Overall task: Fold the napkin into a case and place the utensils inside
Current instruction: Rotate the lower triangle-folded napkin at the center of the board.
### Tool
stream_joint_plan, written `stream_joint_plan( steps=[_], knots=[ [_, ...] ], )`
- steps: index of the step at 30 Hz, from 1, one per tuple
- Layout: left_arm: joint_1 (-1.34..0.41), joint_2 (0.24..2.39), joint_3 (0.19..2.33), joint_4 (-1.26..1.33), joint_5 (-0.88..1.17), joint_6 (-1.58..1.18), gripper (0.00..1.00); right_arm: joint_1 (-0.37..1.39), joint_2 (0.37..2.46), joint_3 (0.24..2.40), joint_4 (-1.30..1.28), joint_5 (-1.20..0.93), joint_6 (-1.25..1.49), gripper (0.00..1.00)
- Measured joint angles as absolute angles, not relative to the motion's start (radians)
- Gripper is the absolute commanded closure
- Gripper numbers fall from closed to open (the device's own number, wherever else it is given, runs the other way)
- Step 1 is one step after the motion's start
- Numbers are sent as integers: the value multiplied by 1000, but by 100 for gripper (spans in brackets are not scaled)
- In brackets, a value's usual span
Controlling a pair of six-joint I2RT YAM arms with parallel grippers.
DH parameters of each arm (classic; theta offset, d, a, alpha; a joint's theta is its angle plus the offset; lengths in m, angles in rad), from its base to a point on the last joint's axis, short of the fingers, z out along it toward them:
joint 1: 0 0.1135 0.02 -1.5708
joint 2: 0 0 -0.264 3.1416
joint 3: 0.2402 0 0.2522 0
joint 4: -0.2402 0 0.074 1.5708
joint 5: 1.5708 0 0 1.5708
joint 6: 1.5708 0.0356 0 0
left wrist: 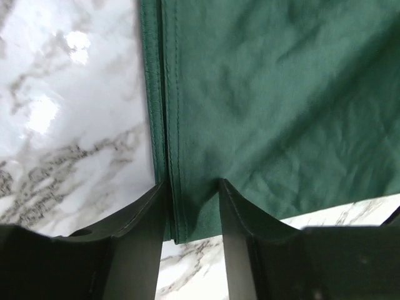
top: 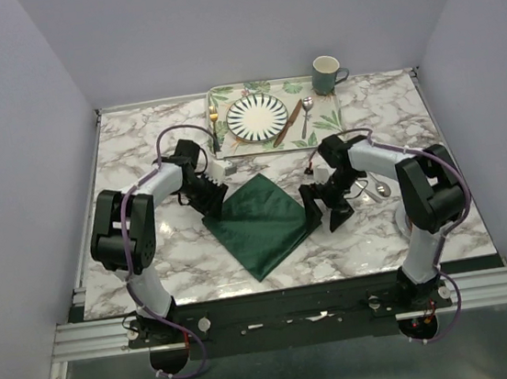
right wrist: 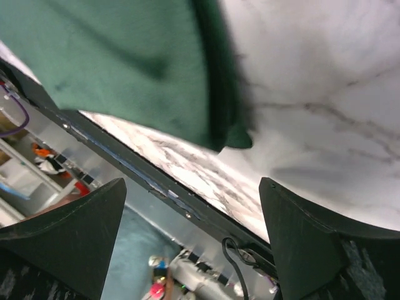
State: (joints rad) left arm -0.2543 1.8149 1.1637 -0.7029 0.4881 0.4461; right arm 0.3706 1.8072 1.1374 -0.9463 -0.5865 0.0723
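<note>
Napkin [top: 257, 221] sits mid-table between both grippers. Left gripper [left wrist: 192, 200] straddles its hemmed edge, jaws half apart (can't tell if it's actually pinching). Right gripper [right wrist: 192, 187] is spread wide, with the napkin's corner just ahead and untouched. Only the top view shows the 3 utensils [top: 287, 122] on the tray [top: 327, 127].

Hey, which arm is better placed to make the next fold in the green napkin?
Probably left. The left pincer straddles the napkin's doubled hem at a corner, ready to lift and carry it over. The right pincer stands wide open beside the opposite corner, holding nothing.
</note>
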Motion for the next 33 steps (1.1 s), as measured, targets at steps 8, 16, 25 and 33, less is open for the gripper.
stream_joint_plan(
  steps=[8, 16, 25, 33],
  knots=[
    [-308, 1715, 1037, -778, 495, 532, 49, 311, 1965, 1205, -998, -670, 109, 26],
    [-315, 1640, 966, -867, 530, 581, 45, 300, 2061, 1319, -994, -703, 111, 54],
    [-239, 1523, 934, -861, 562, 585, 44, 302, 2188, 1519, -993, -672, 9, 96],
    [-115, 1522, 987, -742, 636, 491, 40, 345, 2241, 1684, -1023, -650, -229, 73]
  ],
)
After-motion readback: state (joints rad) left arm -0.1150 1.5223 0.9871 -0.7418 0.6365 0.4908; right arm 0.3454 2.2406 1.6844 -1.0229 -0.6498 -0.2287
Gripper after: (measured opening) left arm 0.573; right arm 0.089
